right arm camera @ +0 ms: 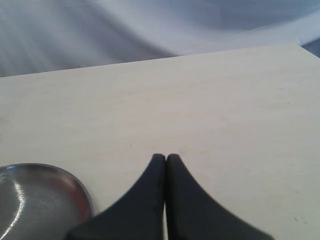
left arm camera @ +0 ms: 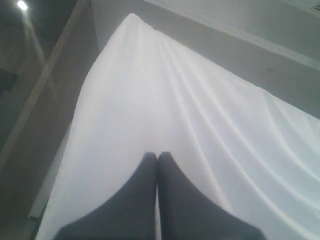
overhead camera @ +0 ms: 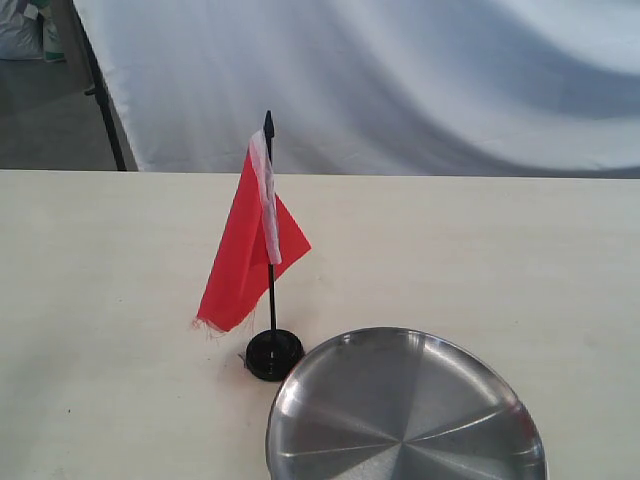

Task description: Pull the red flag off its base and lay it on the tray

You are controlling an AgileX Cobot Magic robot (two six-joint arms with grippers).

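So the red flag (overhead camera: 245, 255) stands upright on its pole, plugged into the base (overhead camera: 274, 354) on the pale table (overhead camera: 480, 260). The base sits right at the rim of the tray (overhead camera: 420, 400). The left gripper (left arm camera: 158, 157) is pressed together on nothing, facing a white cloth (left arm camera: 150, 100). The right gripper (right arm camera: 166, 159) is the same deal, pinched closed and empty, over the table near the tray.

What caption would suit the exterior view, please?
Red flag standing upright in its base beside the steel tray on a pale table.
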